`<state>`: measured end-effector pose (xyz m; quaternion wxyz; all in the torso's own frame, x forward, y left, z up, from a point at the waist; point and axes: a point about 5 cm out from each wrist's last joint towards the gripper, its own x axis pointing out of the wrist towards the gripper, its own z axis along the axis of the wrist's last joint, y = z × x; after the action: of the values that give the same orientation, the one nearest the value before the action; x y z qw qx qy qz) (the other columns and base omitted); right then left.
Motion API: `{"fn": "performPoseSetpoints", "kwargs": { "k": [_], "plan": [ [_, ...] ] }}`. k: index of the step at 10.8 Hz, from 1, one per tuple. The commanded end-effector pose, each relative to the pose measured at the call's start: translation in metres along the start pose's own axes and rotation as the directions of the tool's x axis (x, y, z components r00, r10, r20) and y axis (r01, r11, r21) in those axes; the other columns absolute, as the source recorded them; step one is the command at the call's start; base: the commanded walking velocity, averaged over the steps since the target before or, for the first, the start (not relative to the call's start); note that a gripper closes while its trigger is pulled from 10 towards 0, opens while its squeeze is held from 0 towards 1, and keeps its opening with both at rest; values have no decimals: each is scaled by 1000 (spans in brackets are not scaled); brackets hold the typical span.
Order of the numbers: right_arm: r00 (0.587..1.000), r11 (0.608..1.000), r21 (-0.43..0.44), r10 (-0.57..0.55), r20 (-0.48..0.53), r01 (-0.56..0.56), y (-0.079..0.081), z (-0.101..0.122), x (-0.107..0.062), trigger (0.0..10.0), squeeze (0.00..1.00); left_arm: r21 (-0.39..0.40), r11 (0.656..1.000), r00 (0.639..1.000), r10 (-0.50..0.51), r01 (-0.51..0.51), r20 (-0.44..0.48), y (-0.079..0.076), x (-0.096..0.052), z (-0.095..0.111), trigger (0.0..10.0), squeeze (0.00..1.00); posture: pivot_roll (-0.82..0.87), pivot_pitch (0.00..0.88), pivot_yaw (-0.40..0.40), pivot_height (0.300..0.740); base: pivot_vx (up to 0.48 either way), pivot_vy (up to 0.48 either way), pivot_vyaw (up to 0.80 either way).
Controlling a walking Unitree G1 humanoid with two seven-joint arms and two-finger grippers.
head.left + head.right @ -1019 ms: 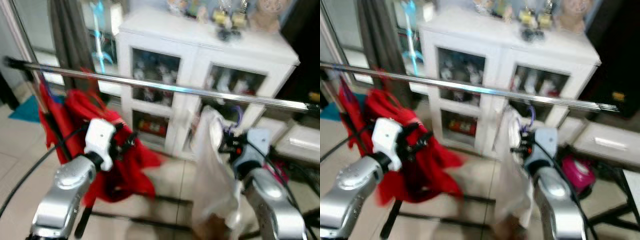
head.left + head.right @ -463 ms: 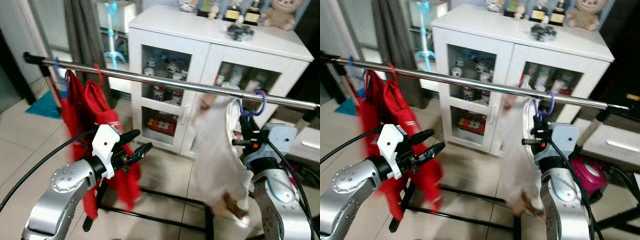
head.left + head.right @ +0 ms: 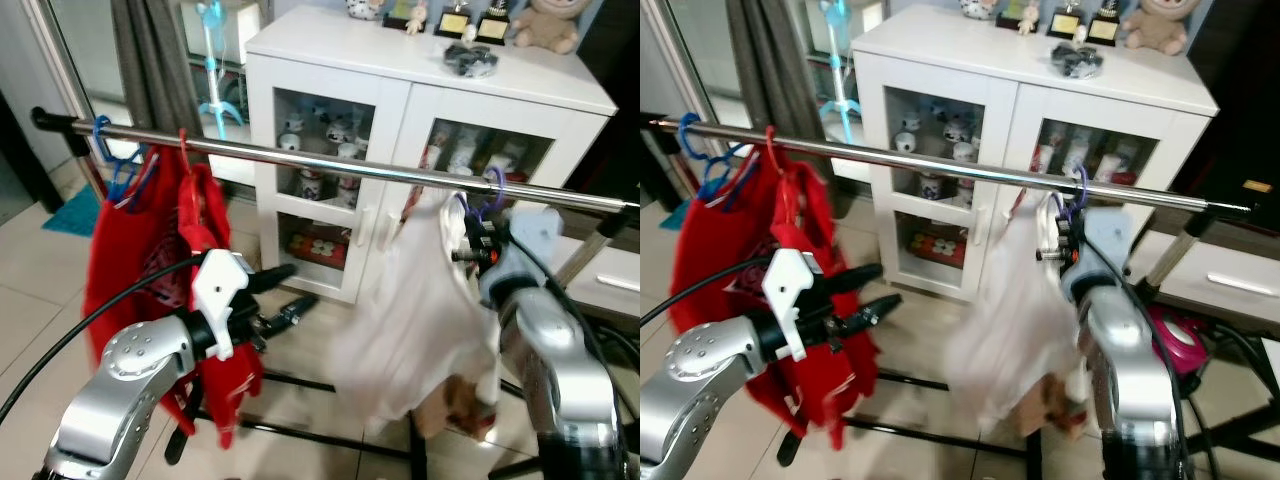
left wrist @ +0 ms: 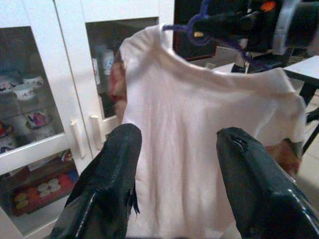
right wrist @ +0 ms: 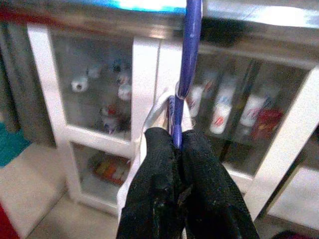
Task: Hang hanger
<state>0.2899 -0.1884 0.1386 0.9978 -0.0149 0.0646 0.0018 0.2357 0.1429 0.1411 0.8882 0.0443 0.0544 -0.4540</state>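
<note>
A purple hanger (image 3: pixel 492 188) carries a white shirt (image 3: pixel 420 320), which is blurred and swings out to the left. My right gripper (image 3: pixel 470 243) is shut on the hanger's neck (image 5: pixel 189 55) just under the hook. The hook reaches up to the steel rail (image 3: pixel 330 163) near its right end; whether it rests on the rail I cannot tell. My left gripper (image 3: pixel 293 290) is open and lower, left of the shirt. In the left wrist view its fingers (image 4: pixel 119 164) point at the shirt (image 4: pixel 199 149) without touching it.
Red garments (image 3: pixel 140 270) hang on a blue hanger (image 3: pixel 112 165) and a red one at the rail's left end. A white glass-door cabinet (image 3: pixel 400 120) stands behind the rack. The rack's black base bars (image 3: pixel 310 435) lie on the tiled floor. A pink object (image 3: pixel 1170 330) sits at the right.
The camera has shifted. My right gripper has brought the hanger hook close up to the rail, and the white shirt has swung left. My left gripper stays open and has moved at about the same height.
</note>
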Motion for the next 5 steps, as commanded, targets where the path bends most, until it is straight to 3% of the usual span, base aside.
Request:
{"fn": "performPoseSetpoints", "kwargs": {
  "k": [1, 3, 4, 5],
  "plan": [
    [999, 1000, -11, -1, -43, 0, -4, 0, 3, 10000, 0, 16, 1000, 1000, -22, 22, 8, -1, 2, 5, 10000, 0, -47, 0, -56, 740, 0, 0, 0],
    [989, 999, -41, 8, -147, -14, -5, -11, 2, 10000, 0, 8, 1000, 1000, -19, 19, 8, -2, 2, 4, 10000, 0, -42, 0, -63, 740, 0, 0, 0],
    [989, 1000, -11, -1, -150, -1, -8, -15, -4, 10000, 1000, -3, 1000, 1000, 15, -15, 11, -1, -1, 3, 10000, 0, -44, 0, -62, 740, 0, 0, 0],
    [996, 999, 33, 1, -87, 2, -9, -11, -11, 10000, 1000, 4, 996, 996, 93, -93, -7, 4, -1, 0, 10000, 0, -44, 0, -60, 740, 0, 0, 0]
  ]
}}
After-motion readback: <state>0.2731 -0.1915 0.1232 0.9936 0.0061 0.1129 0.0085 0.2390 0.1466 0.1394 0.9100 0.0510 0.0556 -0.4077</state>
